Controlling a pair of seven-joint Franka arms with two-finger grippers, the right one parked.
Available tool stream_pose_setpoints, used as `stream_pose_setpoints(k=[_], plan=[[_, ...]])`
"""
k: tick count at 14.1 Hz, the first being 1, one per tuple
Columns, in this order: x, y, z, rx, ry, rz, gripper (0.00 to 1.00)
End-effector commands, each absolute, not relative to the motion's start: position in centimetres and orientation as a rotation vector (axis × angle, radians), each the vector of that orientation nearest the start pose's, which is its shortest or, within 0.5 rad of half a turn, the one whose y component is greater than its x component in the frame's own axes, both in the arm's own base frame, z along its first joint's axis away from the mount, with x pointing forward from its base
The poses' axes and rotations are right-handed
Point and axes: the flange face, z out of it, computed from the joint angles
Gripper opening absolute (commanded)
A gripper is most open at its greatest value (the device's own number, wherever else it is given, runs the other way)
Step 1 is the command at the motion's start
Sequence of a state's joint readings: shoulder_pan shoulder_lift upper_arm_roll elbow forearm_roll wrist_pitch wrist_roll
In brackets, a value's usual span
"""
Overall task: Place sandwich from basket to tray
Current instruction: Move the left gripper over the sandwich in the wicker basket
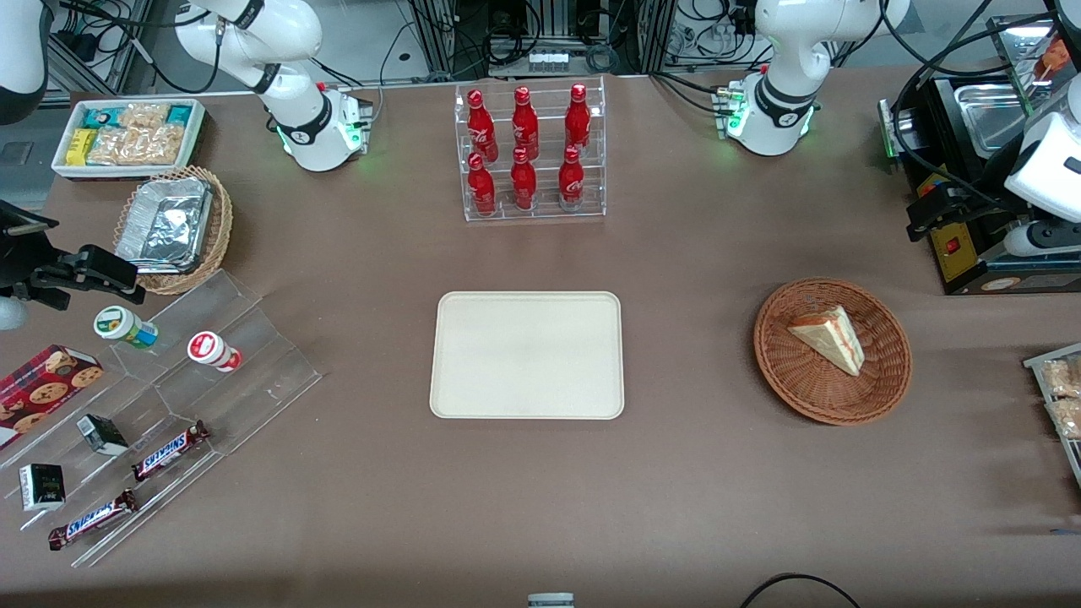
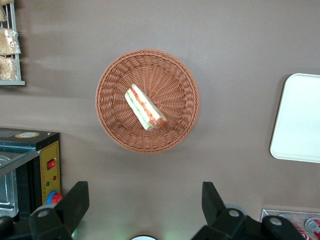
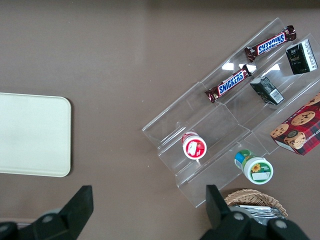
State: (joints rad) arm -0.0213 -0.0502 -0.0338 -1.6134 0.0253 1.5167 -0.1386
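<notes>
The left gripper [image 2: 142, 202] is held open, high above the round reddish-brown wicker basket [image 2: 111, 120]; the wrapped triangular sandwich [image 2: 145, 107] is not yet grasped, and the cream rectangular plastic tray [image 1: 527, 355] is unfilled.

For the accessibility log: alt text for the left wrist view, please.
A wrapped triangular sandwich lies in a round reddish-brown wicker basket on a brown table, seen from above. The left arm's gripper hangs open above the bare table beside the basket, holding nothing. One end of the cream tray shows, apart from the basket.
</notes>
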Motion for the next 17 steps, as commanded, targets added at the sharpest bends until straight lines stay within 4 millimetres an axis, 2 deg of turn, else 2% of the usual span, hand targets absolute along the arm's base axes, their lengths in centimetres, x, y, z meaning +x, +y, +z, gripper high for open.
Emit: stream_pose_setpoints(k=[1,5,9,12,13,15,17], plan=[[52.7,-3.1,63.5,-3.096,-0.112,0.072,1.0],[53.0,-3.2,63.1,-3.101,-0.107,0.083,1.0],[53.9,-2.1,60.4,-3.1,-0.141,0.143,1.0],[55.6,0.6,56.2,-3.089,-0.23,0.22,1.0],[56.0,2.4,54.8,-3.087,-0.283,0.212,1.0],[56.4,4.7,51.5,-3.082,-0.369,0.179,1.0],[56.7,5.0,47.6,-3.07,-0.479,0.145,1.0]])
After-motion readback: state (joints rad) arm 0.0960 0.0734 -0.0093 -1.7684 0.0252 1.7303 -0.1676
